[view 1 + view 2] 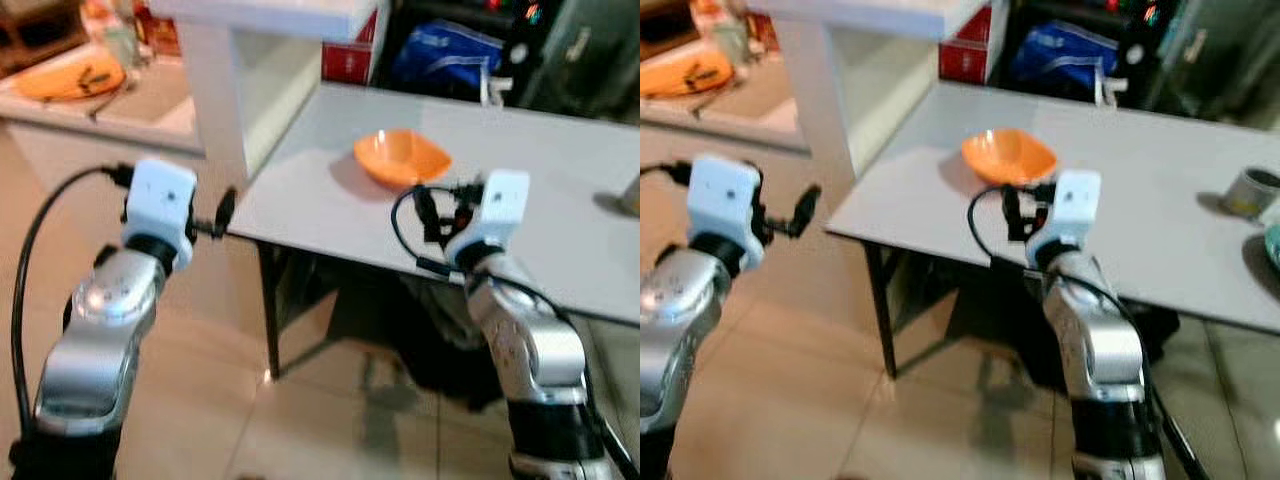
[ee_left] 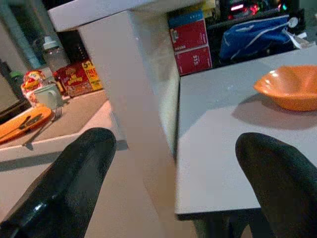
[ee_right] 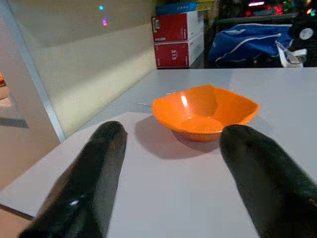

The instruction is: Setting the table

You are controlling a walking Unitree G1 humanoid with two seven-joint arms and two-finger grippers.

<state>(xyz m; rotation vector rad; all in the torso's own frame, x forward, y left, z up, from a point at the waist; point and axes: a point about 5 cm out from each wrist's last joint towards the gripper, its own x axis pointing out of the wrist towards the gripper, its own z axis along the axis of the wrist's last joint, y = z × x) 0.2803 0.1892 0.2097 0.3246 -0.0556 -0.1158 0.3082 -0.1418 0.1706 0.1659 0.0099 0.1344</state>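
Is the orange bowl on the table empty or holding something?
Empty: the orange bowl shows only its bare glossy inside, sitting upright on the table.

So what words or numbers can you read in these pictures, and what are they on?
"3TS", or close to it, seemingly upside down: white print on the lower red cardboard box beyond the grey table.
"5", perhaps with more after it: yellow corner of the red snack packet on the side counter; the rest is too blurred.
Upper red box: print too small to read.
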